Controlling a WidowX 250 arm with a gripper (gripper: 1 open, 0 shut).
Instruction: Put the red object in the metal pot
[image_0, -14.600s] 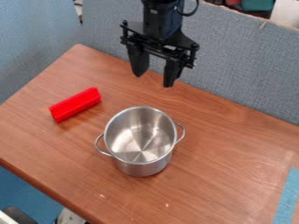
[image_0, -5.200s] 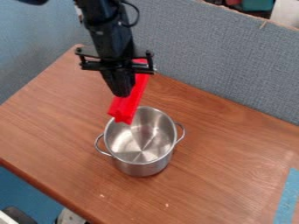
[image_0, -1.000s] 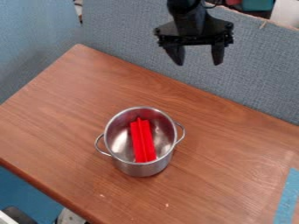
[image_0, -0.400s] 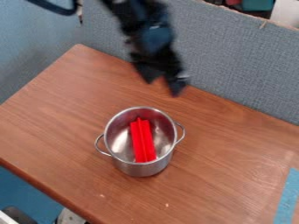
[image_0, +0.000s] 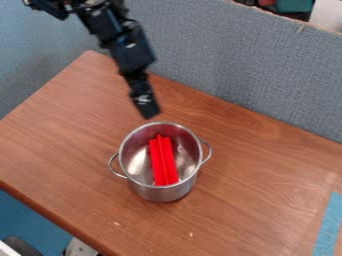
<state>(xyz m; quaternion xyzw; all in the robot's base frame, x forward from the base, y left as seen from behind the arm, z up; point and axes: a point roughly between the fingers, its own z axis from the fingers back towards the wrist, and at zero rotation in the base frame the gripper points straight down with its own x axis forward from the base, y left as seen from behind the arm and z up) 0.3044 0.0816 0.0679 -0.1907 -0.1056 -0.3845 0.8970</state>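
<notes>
The red object (image_0: 160, 161), a long red bar, lies flat on the bottom of the metal pot (image_0: 130, 146), running front to back. The shiny round pot stands in the middle of the table, with a small handle on each side. My gripper (image_0: 144, 104) hangs from the dark arm that reaches in from the upper left. It sits just behind the pot's far rim, a little above the table. It is turned edge-on to the camera, stands open and holds nothing.
The brown wooden table (image_0: 60, 125) ends at a front edge on the lower left and at a right edge near the frame's side. A grey-blue partition (image_0: 254, 70) stands behind the table.
The arm has swung from the back right across to the left, and the gripper has come down close behind the pot. The red bar has stayed in the pot.
</notes>
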